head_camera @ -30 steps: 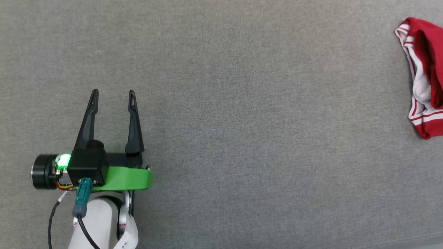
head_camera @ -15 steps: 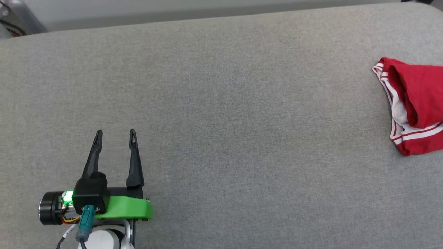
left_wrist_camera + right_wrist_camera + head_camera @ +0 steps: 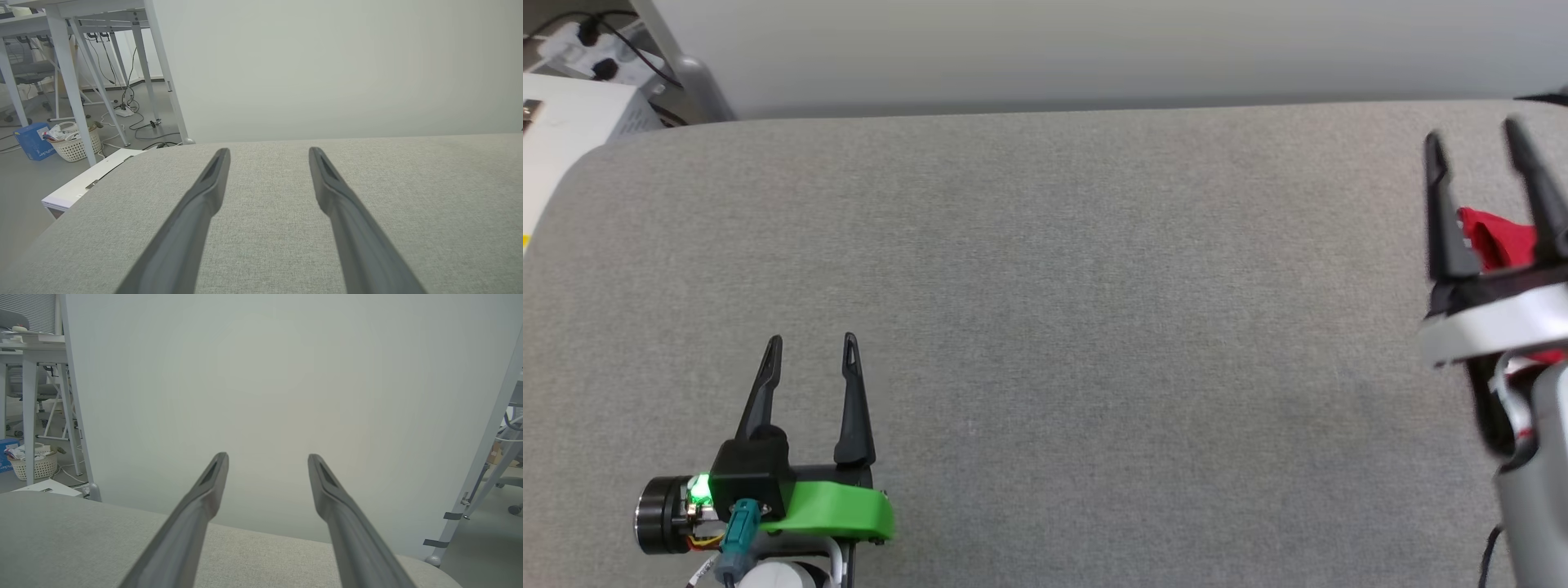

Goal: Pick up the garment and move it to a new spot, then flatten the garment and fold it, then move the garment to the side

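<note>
The garment (image 3: 1493, 238) is a red bundle at the far right of the grey padded surface (image 3: 1062, 310), and most of it is hidden behind my right gripper. My right gripper (image 3: 1473, 132) stands open above and in front of it, fingers pointing at the far edge and nothing between them. In the right wrist view the right gripper (image 3: 267, 456) points over the surface's far edge at a pale wall. My left gripper (image 3: 811, 341) is open and empty at the lower left, well away from the garment. The left wrist view shows the left gripper (image 3: 269, 151) open well above bare grey fabric.
A pale wall panel (image 3: 1094, 49) stands right behind the surface's far edge. Off the left end sit a white box (image 3: 556, 139), white table legs (image 3: 69, 77), a wicker basket (image 3: 75, 145) and a blue box (image 3: 32, 141) on the floor. A metal leg (image 3: 478, 477) stands at the right.
The head camera has tilted up, bringing the far edge and wall into view. My right gripper has come into the picture over the garment. The left gripper stays open.
</note>
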You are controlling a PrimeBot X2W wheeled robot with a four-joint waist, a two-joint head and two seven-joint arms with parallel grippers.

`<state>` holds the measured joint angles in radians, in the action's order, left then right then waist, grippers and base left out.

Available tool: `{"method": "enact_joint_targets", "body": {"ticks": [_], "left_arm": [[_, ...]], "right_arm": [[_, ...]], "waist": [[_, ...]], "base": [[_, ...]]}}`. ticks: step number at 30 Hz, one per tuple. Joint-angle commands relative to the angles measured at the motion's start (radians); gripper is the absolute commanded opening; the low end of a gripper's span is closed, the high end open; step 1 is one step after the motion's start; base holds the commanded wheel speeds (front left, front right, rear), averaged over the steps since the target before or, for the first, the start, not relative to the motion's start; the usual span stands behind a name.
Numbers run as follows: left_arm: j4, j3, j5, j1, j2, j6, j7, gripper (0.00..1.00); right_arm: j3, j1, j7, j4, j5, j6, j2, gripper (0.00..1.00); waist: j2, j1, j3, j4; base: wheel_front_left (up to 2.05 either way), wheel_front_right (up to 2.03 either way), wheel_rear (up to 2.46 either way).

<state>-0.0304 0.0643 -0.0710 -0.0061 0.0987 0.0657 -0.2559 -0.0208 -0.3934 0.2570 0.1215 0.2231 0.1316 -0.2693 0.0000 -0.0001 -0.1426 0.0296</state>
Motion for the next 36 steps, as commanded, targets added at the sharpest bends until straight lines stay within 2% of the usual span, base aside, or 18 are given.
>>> {"method": "enact_joint_targets", "body": {"ticks": [1,11,21,33,34,36], "left_arm": [[0.006,0.000,-0.007,0.015,-0.004,-0.005,-0.006,1.00],[0.034,-0.003,-0.023,0.022,-0.013,-0.016,-0.006,1.00],[0.054,-0.006,-0.039,0.052,-0.020,-0.034,-0.006,1.00],[0.070,-0.011,-0.038,0.068,-0.020,-0.045,-0.006,1.00],[0.068,-0.008,-0.033,0.050,-0.014,-0.044,0.000,0.00],[0.069,-0.007,-0.033,0.050,-0.014,-0.044,0.002,0.00]], "right_arm": [[-0.009,0.037,0.004,-0.008,0.002,-0.001,0.014,1.00],[0.012,0.258,0.005,-0.016,-0.011,-0.001,0.122,1.00],[0.015,0.412,0.004,-0.062,-0.030,-0.001,0.158,1.00],[0.024,0.465,-0.013,-0.088,-0.040,-0.001,0.183,1.00],[0.024,0.455,-0.012,-0.082,-0.029,0.000,0.181,0.00],[0.023,0.454,-0.012,-0.081,-0.028,0.000,0.182,0.00]], "waist": [[0.0000,0.0001,0.024,-0.025],[0.0000,0.0001,0.064,-0.054],[0.0000,0.0001,0.098,-0.057],[0.0000,0.0001,0.119,-0.062],[0.0000,0.0001,0.119,-0.061],[0.0000,0.0001,0.120,-0.061]], "base": [[0.00,0.00,0.00],[0.00,0.00,0.00],[0.00,0.00,0.00],[0.00,0.00,0.00],[0.00,0.00,0.00],[0.00,0.00,0.00]]}}
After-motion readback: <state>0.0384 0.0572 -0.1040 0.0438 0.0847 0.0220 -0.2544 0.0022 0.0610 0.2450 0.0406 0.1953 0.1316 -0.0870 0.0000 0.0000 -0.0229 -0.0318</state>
